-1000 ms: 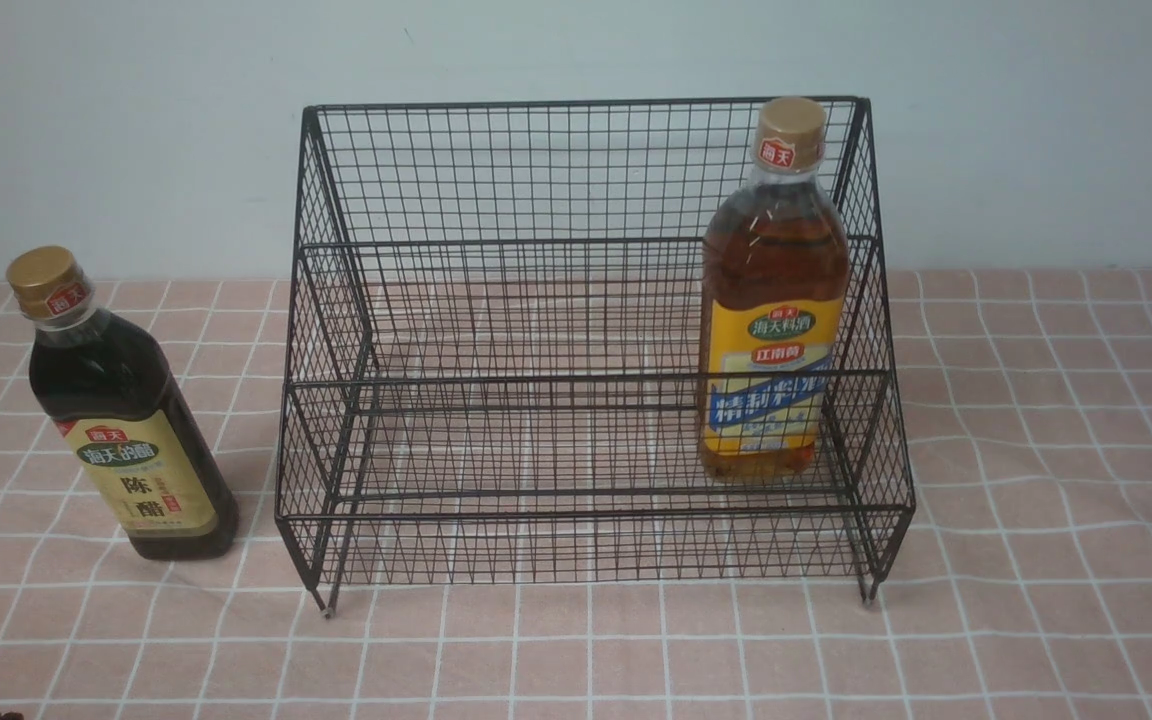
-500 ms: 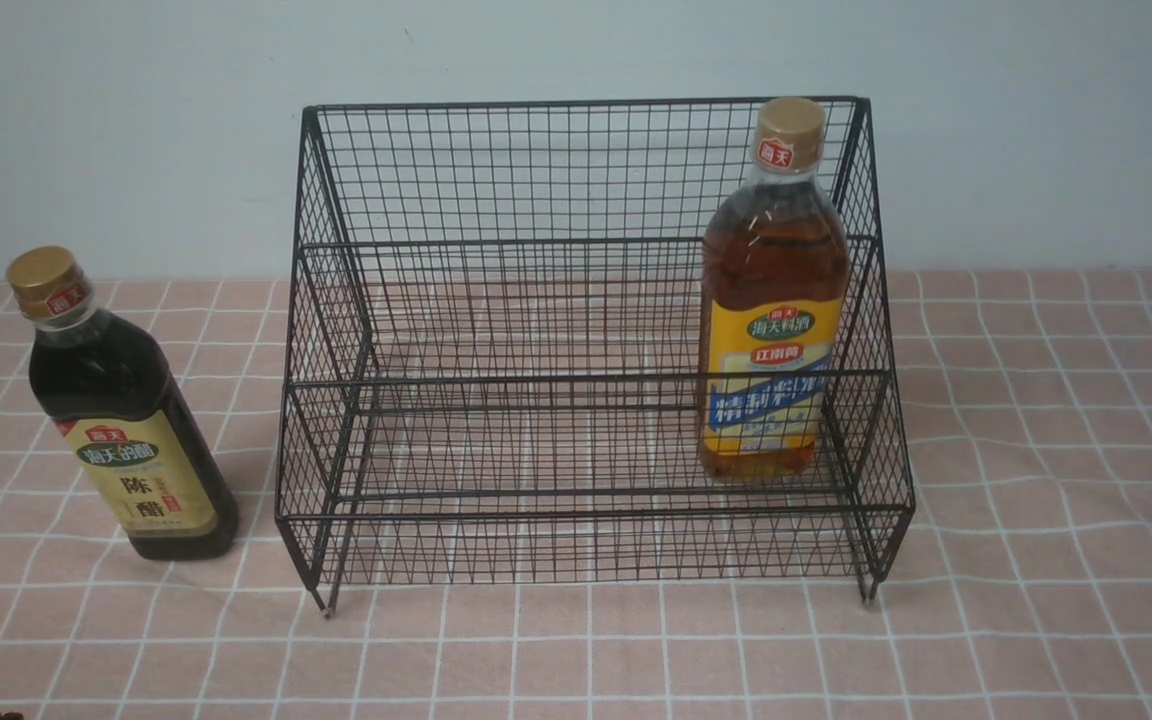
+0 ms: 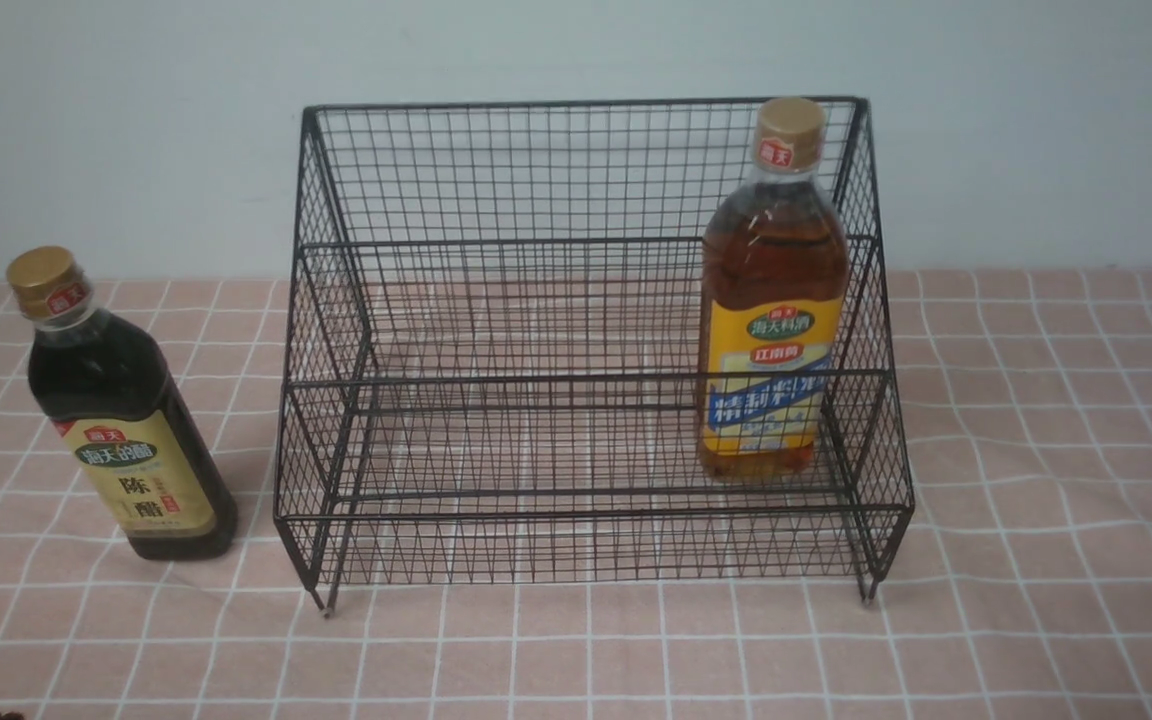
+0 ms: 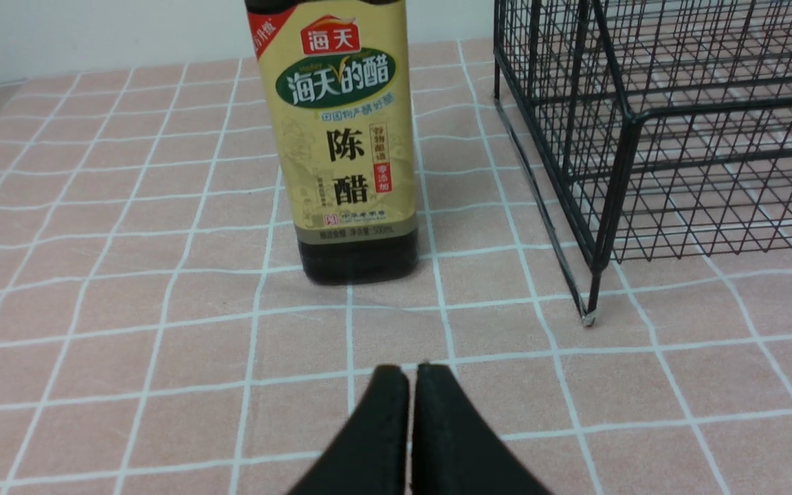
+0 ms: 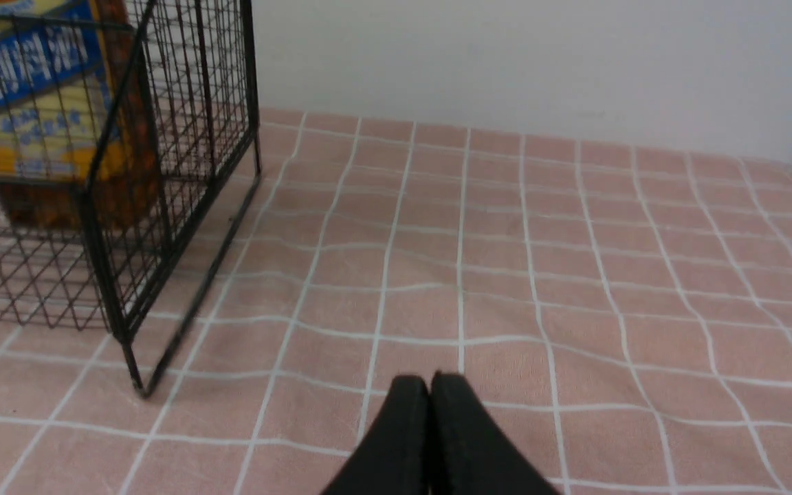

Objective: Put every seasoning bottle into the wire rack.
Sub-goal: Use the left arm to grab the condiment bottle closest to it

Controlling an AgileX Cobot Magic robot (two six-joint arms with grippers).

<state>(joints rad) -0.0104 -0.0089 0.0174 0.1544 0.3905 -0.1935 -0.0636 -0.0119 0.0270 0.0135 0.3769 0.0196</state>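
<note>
Seasoning bottles are half sorted. Front view: the larger gold-capped clear plastic bottle of amber liquid (image 3: 771, 300) stands upright inside the black wire-mesh rack (image 3: 576, 170), at its right end. The smaller bottle of near-black liquid (image 3: 126, 420) stands on the pink checked desk (image 3: 1036, 600), left of the rack. Left wrist view: the left end effector (image 4: 410, 375), fingers together, faces that dark bottle. Right wrist view: the right end effector (image 5: 429, 381) is likewise closed and empty.

I see a staged tabletop test cell, pink checked tablecloth (image 3: 1036, 450) in lower frame, bare pale wall (image 3: 136, 100) across top, wire rack (image 3: 586, 300) at centre.
</note>
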